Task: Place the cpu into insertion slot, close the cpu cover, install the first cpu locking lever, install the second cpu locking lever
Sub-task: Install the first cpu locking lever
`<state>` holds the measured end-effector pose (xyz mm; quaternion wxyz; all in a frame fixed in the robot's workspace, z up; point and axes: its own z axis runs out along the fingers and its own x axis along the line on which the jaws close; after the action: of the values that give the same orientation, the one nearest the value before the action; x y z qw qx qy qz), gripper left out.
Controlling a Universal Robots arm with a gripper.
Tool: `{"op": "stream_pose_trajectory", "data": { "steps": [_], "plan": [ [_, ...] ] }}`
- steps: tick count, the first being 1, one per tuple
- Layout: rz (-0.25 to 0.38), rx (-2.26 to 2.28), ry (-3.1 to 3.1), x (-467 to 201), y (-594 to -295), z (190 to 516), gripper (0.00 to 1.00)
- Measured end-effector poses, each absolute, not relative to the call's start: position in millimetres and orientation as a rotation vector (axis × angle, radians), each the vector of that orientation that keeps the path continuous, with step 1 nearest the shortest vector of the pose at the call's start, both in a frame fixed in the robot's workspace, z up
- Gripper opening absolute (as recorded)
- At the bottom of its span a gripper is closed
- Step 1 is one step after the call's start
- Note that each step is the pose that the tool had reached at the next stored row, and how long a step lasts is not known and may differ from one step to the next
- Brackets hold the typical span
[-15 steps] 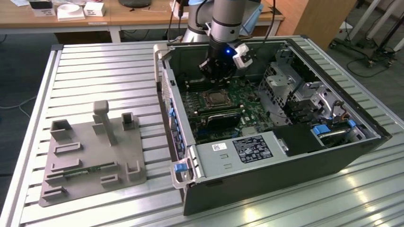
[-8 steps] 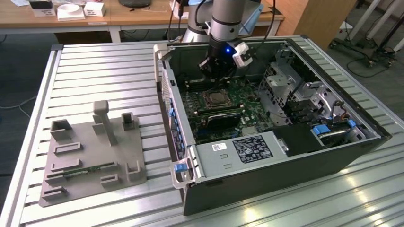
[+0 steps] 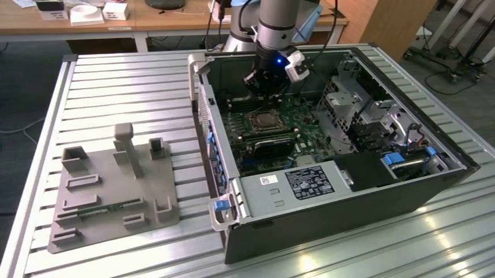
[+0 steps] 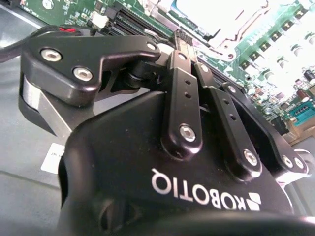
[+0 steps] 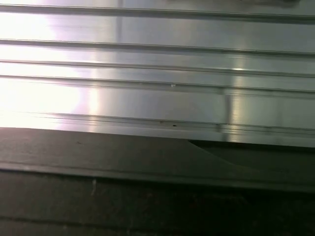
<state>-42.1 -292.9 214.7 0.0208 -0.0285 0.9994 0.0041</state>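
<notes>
While the arm [image 3: 275,23] is reaching down into the open computer case [image 3: 332,174], the gripper [image 3: 267,95] is hanging inside it over the green motherboard [image 3: 270,145], just above the far edge of the processor socket as the exterior view shows it. The cpu [image 3: 265,120] is sitting in that socket as a small dull square, close below the fingertips and apart from them. Around it the cpu cover [image 3: 250,123] is showing as a thin metal frame, and it seems to be lying flat over the chip, though glare makes that hard to judge.

In the second wrist view the gripper [image 4: 184,40] is pointing at the board with its jaws drawn narrow, the two black fingers [image 4: 182,93] running almost side by side to their tips. Whether anything thin is pinched between them cannot be told.

The case is lying on its side on a ribbed aluminium table [image 3: 116,87], with a grey box [image 3: 290,184] bearing a white label sitting at its near end. Toward the exterior view's left a grey moulded fixture [image 3: 108,185] is resting on the table, well apart from the case. In the first wrist view the table's bright slats [image 5: 157,98] are running past a dark edge [image 5: 147,196].
</notes>
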Motion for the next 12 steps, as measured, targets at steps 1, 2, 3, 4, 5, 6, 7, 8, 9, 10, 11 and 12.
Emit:
{"op": "stream_pose_trajectory", "data": {
  "steps": [1,2,3,4,5,6,7,8,9,10,11,12],
  "plan": [
    [0.013,-0.088,3.098,-42.1,-292.3,214.7,0.1],
    [0.012,-0.088,3.098,-42.1,-291.6,214.7,0.1],
    [0.012,-0.088,3.098,-42.1,-290.9,214.7,0.1],
    [0.012,-0.088,3.098,-42.1,-290.5,214.7,0.1],
    [0.012,-0.088,3.098,-42.0,-290.2,214.5,0.1],
    [0.013,-0.088,3.098,-41.9,-290.2,214.3,0.1],
    [0.012,-0.088,3.098,-41.6,-290.2,214.1,0.1],
    [0.013,-0.088,3.098,-41.2,-290.1,213.7,0.1],
    [0.012,-0.088,3.097,-40.7,-290.1,213.3,0.1],
    [0.012,-0.088,3.097,-40.1,-290.1,212.7,0.1],
    [0.012,-0.087,3.097,-39.3,-290.1,212.2,0.1],
    [0.012,-0.087,3.097,-38.4,-290.1,211.6,0.1]
  ]
}}
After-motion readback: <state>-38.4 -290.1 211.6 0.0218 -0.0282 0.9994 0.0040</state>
